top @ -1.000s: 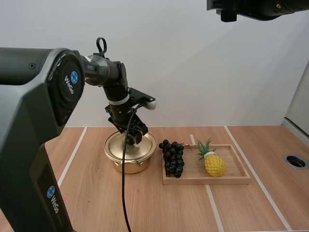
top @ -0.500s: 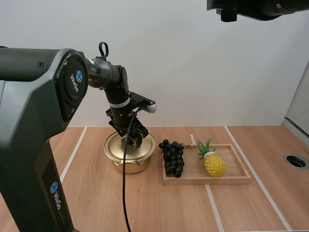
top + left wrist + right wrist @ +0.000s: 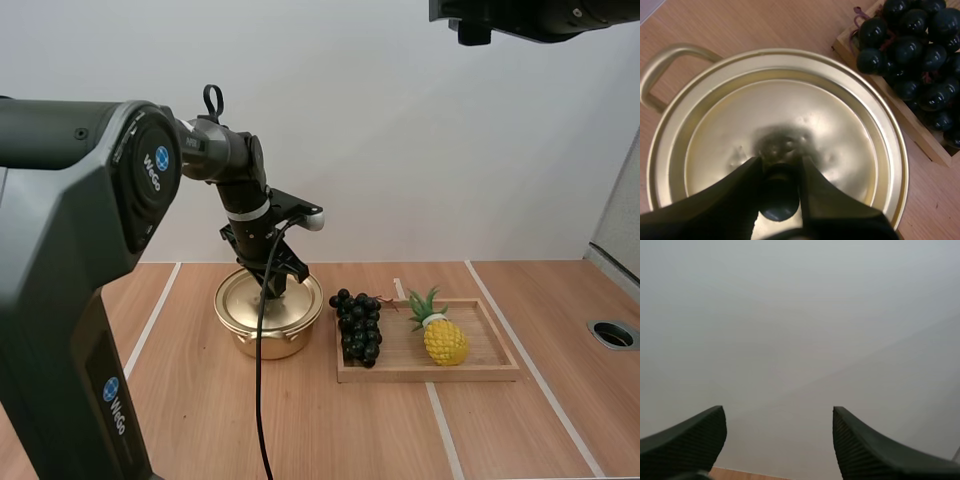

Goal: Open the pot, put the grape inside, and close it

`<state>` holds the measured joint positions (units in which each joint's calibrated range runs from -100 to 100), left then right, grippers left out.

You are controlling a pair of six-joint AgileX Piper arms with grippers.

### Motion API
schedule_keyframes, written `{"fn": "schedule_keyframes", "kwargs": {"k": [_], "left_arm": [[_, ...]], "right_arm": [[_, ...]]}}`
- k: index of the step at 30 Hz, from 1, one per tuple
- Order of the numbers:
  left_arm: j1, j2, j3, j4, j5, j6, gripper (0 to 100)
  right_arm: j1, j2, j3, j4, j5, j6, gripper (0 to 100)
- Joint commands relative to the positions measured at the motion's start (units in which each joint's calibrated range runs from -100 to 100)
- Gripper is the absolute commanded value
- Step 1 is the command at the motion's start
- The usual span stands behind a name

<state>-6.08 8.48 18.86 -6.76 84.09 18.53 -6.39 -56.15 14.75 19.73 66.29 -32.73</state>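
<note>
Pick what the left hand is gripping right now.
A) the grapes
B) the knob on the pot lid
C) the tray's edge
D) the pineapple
B: the left hand pinches the knob in the middle of the lid, which sits on the pot; the grapes lie apart in the tray.

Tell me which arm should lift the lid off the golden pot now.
Left. The left jaws pinch the dark knob of the round golden metal lid on the pot; the right jaws stand open, pointing away from the pot.
</note>
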Motion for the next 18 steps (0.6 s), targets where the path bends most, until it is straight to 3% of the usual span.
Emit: {"fn": "schedule_keyframes", "kwargs": {"k": [1, 10, 18], "left_arm": [[-0.22, -1.53, 0.00, 1.41, 0.75, -0.05, 0], [-0.14, -12.69, -1.15, 4.20, 1.37, -0.15, 0], [0.00, -27.81, -9.90, 4.09, -2.29, -2.33, 0]], "right_arm": [[-0.20, -0.26, -0.55, 0.54, -1.00, -0.48, 100], [-0.20, -0.26, -0.55, 0.54, -1.00, -0.48, 100], [-0.20, 1.90, -0.55, 0.54, 2.06, -0.48, 100]]}}
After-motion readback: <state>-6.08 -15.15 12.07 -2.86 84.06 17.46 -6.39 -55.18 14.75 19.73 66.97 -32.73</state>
